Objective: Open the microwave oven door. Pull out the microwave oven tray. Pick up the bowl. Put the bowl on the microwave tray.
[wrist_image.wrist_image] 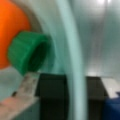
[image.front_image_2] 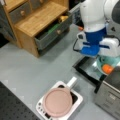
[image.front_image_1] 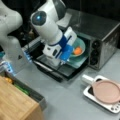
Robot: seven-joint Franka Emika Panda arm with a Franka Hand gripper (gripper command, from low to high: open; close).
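oven [image.front_image_1: 105, 37]: upper right in a front view, three knobs on its right panel
door [image.front_image_1: 48, 70]: folded down flat, frame centre
tray [image.front_image_1: 75, 65]: pulled out over the door
bowl [image.front_image_1: 80, 47]: on the tray at the oven mouth, orange piece inside
my gripper [image.front_image_1: 65, 58]: clamped on the bowl rim [wrist_image.wrist_image: 70, 50], fingers [wrist_image.wrist_image: 52, 95] either side of the wall
pink plate [image.front_image_2: 57, 102]: lower centre, on a white electric cooktop

No readable text, labels, brands or numbers anywhere in either front view or the wrist view. The microwave oven [image.front_image_1: 100, 37] knob panel and the white base under the pink plate [image.front_image_2: 58, 102] carry small marks, but none can be made out.
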